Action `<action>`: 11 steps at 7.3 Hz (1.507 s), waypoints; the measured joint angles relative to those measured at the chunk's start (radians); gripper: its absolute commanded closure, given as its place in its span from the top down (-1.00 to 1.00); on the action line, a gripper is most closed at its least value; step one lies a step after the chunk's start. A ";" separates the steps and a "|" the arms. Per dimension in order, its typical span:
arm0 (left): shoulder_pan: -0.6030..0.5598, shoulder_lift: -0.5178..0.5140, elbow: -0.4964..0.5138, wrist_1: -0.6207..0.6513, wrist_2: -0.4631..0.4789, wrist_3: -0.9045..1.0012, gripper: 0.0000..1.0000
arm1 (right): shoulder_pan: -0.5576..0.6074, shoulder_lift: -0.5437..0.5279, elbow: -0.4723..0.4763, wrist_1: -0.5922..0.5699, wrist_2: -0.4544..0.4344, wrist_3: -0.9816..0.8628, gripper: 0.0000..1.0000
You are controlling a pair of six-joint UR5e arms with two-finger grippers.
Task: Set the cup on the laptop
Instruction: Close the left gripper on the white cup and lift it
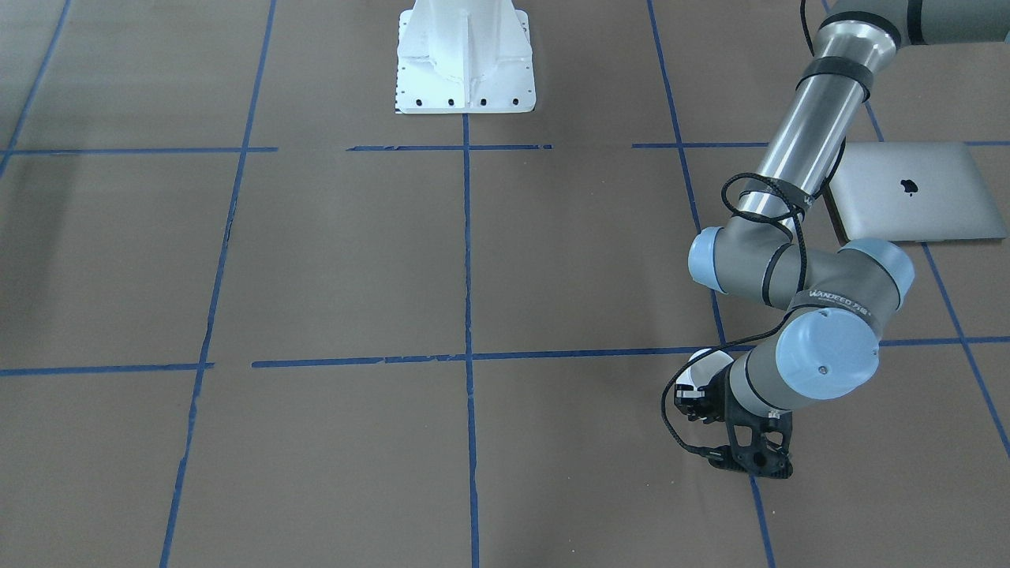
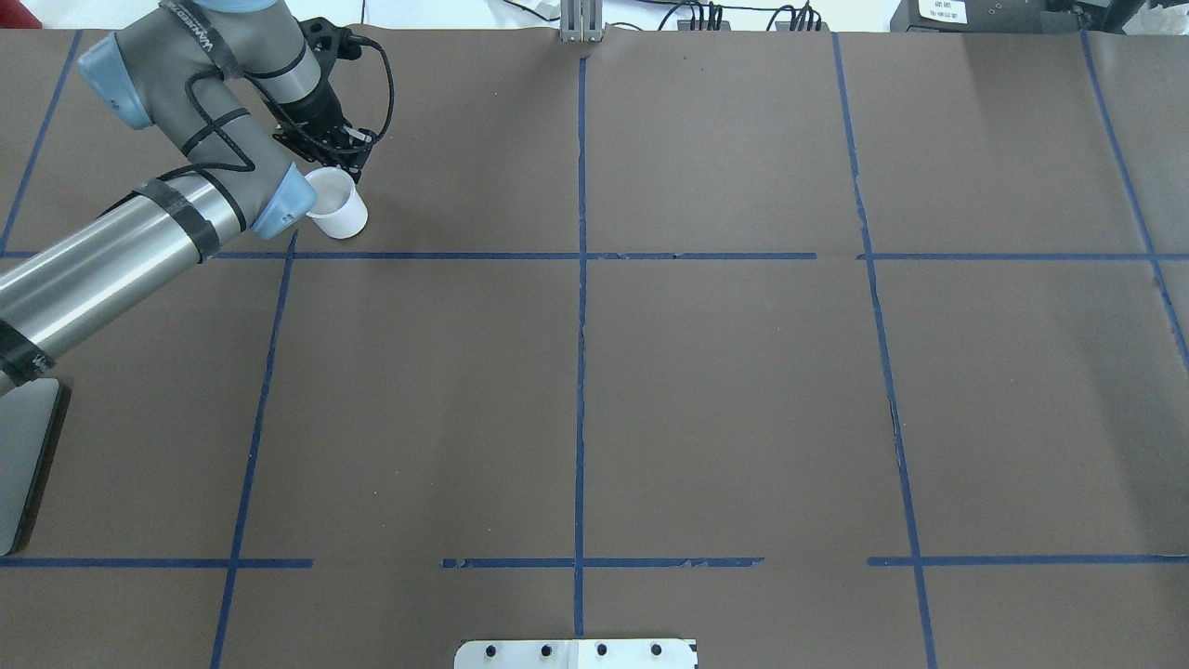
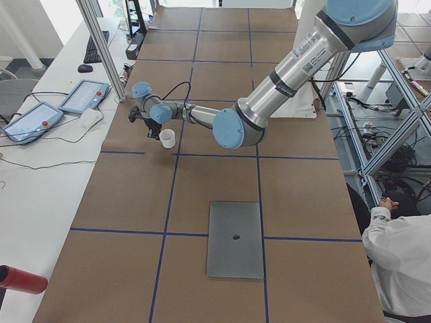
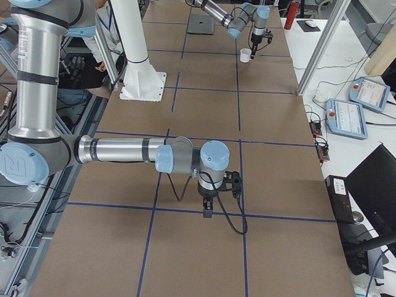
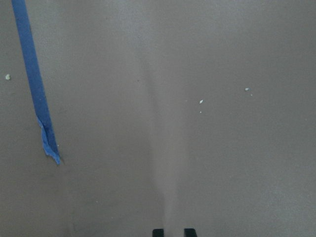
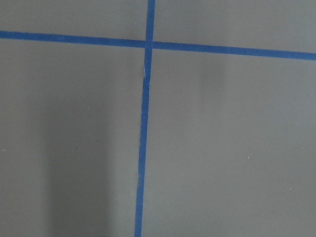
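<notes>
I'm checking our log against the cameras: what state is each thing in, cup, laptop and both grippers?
laptop: lid closed, lying flat, nothing on it.
cup: upright, gripped, apart from the laptop.
left gripper: at the cup, tips close with a narrow gap, holding the cup; not fully shut.
right gripper: pointing down, far from both; open or shut, cannot tell.

Small white cup [image 2: 338, 216], upright, well apart from closed silver-grey laptop [image 1: 915, 201] lying flat
</notes>
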 measured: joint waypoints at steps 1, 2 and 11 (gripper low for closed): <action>-0.023 0.000 -0.004 0.019 -0.037 -0.005 -1.00 | 0.000 0.000 0.000 0.000 0.000 0.000 1.00; -0.061 0.006 -0.022 0.069 -0.084 -0.007 -1.00 | 0.000 0.000 0.000 0.000 0.000 0.000 1.00; -0.326 0.706 -0.718 0.408 -0.124 0.427 -1.00 | 0.000 0.000 0.000 0.000 0.000 0.000 1.00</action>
